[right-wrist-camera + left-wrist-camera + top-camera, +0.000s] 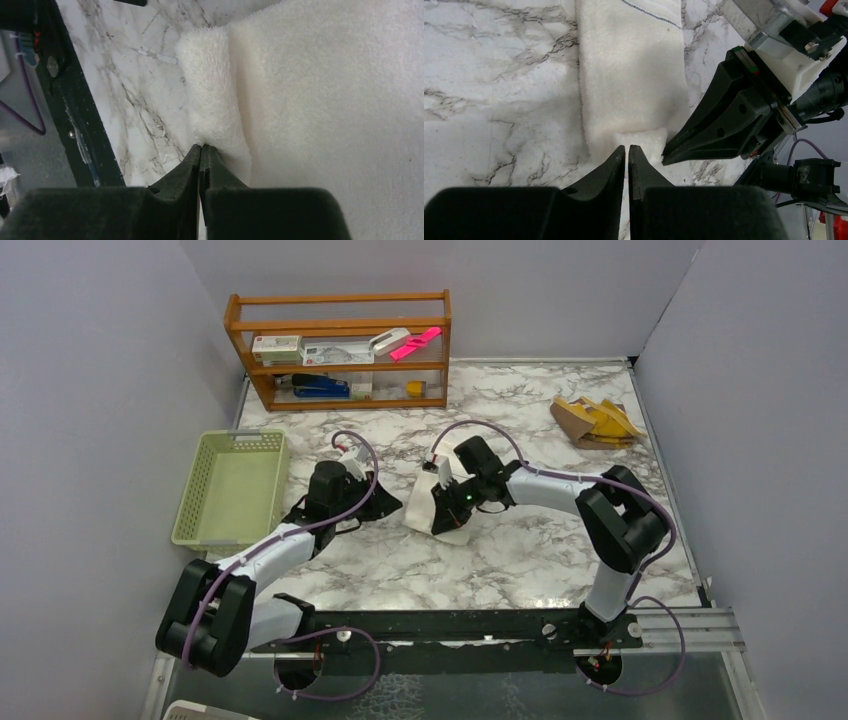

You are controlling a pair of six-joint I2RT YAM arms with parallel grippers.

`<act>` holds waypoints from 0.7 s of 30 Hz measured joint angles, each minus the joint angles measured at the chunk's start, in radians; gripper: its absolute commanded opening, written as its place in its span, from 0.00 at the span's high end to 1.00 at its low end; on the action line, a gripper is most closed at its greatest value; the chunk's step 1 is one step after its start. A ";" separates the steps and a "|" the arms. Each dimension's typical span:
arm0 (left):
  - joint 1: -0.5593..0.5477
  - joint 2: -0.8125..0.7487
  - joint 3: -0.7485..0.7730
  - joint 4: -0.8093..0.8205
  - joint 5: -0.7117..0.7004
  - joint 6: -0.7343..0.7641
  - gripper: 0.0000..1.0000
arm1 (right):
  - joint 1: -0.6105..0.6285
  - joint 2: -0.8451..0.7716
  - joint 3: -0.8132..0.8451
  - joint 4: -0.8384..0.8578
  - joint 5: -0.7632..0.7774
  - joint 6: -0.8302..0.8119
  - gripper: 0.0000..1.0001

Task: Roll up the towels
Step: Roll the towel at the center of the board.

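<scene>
Marble-pattern bench (pixel 520 560), grey walls around. White towel (pixel 631 75) lies mid-bench, near end turned over in small roll. Left hand (pixel 627 148) nearly closed, thin gap between tips, tips above bench just left of towel, not on cloth. Right hand (pixel 201 148) fully closed, tips against roll's edge (pixel 212 100); pinch unclear. Yellow-brown towel (pixel 595 421) far right, well apart.

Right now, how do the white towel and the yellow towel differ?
1. Place: the white towel lies mid-table between both arms; the yellow towel sits far back on the right.
2. Contact: the right gripper is pinched shut at the white towel's turned-over edge and the left gripper is above the table just left of that towel; nothing touches the yellow towel.
3. Shape: the white one is a long flat strip; the yellow one is a crumpled heap.
Shared: both lie on the marble table, neither fully rolled.
</scene>
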 measured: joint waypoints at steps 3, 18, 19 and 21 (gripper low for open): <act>-0.009 0.030 -0.001 0.060 0.014 -0.012 0.89 | 0.000 -0.006 0.000 0.000 -0.043 0.013 0.99; -0.028 -0.070 0.006 0.120 0.059 -0.092 0.87 | -0.061 -0.031 -0.070 0.197 -0.368 0.256 0.99; -0.028 -0.084 0.007 0.116 0.060 -0.093 0.87 | -0.069 -0.021 -0.072 0.220 -0.383 0.287 0.99; -0.028 -0.103 0.012 0.108 0.060 -0.093 0.86 | -0.082 0.005 -0.072 0.259 -0.407 0.335 0.99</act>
